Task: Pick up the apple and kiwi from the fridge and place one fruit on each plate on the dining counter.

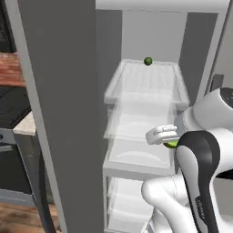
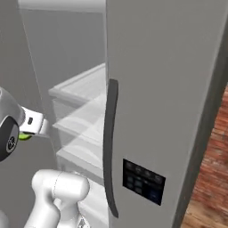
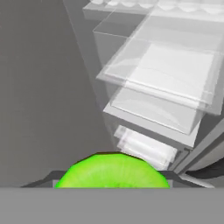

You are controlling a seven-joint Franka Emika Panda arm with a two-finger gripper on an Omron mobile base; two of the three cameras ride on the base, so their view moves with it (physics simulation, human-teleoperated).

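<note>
1 kiwi [image 3: 112, 171] pinched in jaws, 1 dark green fruit [image 1: 148, 61] on fridge [image 1: 63, 113] shelf

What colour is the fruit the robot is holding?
Bright lime green. That is the kiwi, and it shows best in the hand view, close up between the jaws.

The arm is hiding most of the kiwi [image 1: 171, 144]; a small dark fruit [image 1: 148, 61] at twelve o'clock is showing too tiny to identify.
</note>
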